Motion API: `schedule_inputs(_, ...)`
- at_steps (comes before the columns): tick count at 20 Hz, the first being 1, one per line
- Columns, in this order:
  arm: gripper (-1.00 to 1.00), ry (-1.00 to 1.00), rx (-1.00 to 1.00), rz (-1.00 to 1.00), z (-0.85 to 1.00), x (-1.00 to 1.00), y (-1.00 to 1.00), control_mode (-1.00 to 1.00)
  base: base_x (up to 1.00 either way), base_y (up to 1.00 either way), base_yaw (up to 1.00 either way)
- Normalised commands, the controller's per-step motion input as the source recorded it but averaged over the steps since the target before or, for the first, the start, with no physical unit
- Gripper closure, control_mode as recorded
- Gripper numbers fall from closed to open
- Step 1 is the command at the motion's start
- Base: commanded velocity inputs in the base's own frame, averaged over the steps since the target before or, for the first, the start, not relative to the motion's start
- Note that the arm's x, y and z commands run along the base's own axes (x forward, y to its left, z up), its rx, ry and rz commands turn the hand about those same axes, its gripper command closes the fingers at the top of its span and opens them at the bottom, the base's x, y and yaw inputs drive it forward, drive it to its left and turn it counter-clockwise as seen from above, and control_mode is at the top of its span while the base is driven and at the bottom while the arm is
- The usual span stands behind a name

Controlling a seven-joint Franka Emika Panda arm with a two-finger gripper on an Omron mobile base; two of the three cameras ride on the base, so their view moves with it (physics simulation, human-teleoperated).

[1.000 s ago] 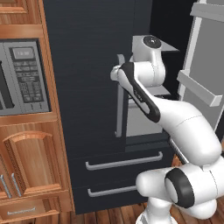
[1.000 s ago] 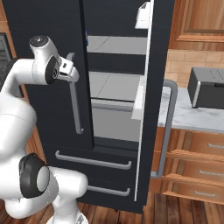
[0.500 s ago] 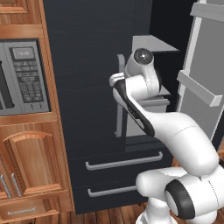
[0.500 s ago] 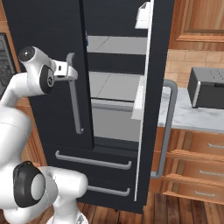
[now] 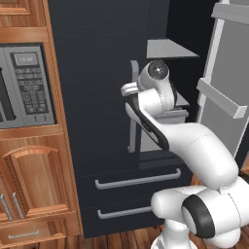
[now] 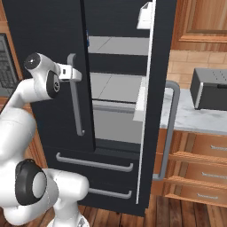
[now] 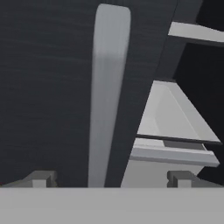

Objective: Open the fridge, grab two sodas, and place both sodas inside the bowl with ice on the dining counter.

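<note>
While the fridge [image 6: 48, 66] is standing with its right door [image 6: 153, 106] swung wide and its left door shut, the white arm is reaching up toward the left door's grey bar handle [image 6: 76, 95]. The tool [image 6: 74, 75] is sitting right at the upper part of that handle; from the hand view its two grey fingertips [image 7: 41, 179] are standing spread apart at either side, with the handle [image 7: 105, 96] running up between them and nothing clamped. Inside the open half, grey shelves [image 6: 113, 86] are showing, and a grey bin [image 7: 168, 131] is lying just past the door's edge. Two drawers with bar pulls [image 6: 95, 163] are sitting below the doors. A microwave [image 5: 22, 87] is sitting in the wooden cabinets to the left, and a dark toaster-like box [image 6: 209, 88] is resting on the marbled table [image 6: 190, 117] to the right.
</note>
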Motion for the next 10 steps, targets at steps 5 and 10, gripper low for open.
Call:
schedule_inputs(5, -1.00, -0.03, 0.02, 0.00, -0.06, 0.33, -0.04, -1.00, 0.00, 0.00, 0.00)
schedule_inputs(10, -1.00, -0.01, 0.04, 0.00, -0.09, 0.38, -0.01, -1.00, 0.00, 0.00, 0.00)
